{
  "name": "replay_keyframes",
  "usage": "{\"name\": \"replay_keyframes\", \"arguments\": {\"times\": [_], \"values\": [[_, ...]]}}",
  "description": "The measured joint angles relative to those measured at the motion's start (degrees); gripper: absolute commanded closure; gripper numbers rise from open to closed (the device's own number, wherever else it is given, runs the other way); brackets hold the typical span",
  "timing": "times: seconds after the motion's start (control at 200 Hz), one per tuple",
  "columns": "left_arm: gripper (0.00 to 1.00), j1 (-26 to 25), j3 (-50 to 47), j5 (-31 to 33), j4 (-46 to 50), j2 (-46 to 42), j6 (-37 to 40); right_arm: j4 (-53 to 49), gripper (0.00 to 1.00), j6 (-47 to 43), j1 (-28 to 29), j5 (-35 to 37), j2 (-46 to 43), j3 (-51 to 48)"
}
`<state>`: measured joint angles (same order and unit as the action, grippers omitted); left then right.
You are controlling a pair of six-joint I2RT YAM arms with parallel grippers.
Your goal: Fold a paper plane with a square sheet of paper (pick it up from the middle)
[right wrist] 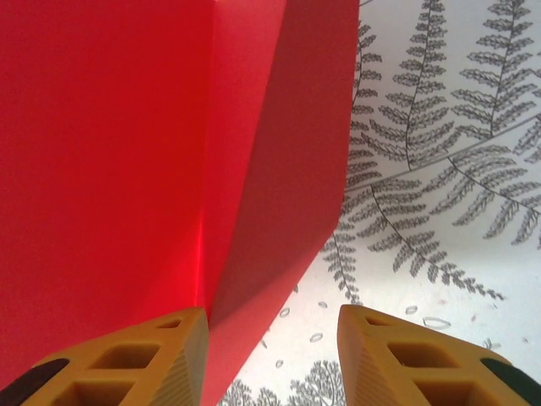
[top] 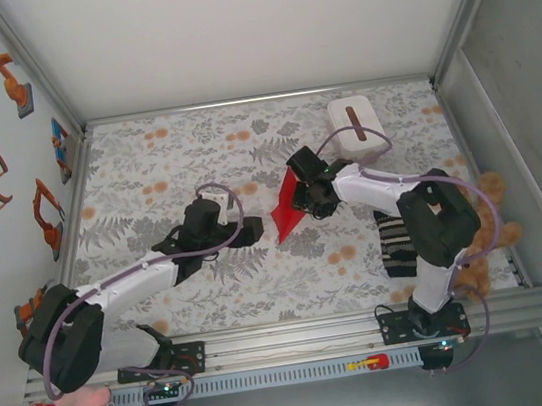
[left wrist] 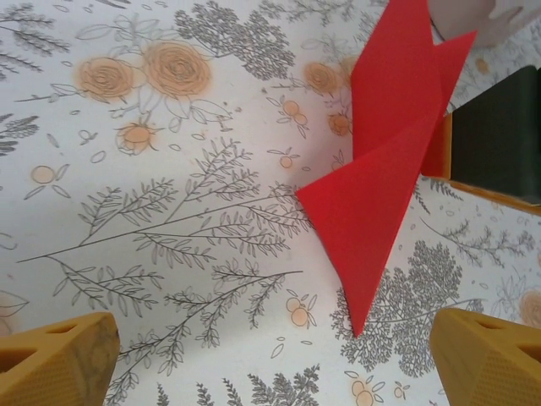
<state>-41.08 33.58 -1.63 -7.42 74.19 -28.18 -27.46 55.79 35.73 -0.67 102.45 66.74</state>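
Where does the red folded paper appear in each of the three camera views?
Top external: the red paper lies near the middle of the table, slightly to the right.
Left wrist: the red paper is in the right half, with its sharp tip pointing down.
Right wrist: the red paper covers the left and centre, up to the top edge.
Shared landmark: the floral tablecloth beneath it.

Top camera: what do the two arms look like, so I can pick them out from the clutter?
Both the left arm and right arm have white links between chunky black joints and black bases. A thin lilac cable loops along each. In the wrist views the fingers are mustard-yellow wedges with hollow cut-outs and finely ribbed faces.
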Motion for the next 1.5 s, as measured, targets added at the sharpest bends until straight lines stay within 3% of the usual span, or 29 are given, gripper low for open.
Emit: {"name": "replay_keyframes", "arguments": {"times": [0.366,1.052,1.367,1.502], "values": [[0.02,1.2,-0.1,1.9,1.4,-0.1,-2.3,-0.2,0.53,0.8,0.0,0.8,3.7,3.2],[0.03,2.5,0.0,-0.1,1.9,3.8,-4.9,6.3,0.52,0.9,-0.1,-1.7,1.7,0.8],[0.03,2.9,0.1,-0.8,1.8,5.0,-5.4,6.9,0.61,0.8,-0.6,-2.6,4.9,0.9],[0.03,3.1,0.1,-1.0,1.9,5.2,-5.6,6.8,0.73,0.6,-0.7,-2.7,5.3,1.0]]}}
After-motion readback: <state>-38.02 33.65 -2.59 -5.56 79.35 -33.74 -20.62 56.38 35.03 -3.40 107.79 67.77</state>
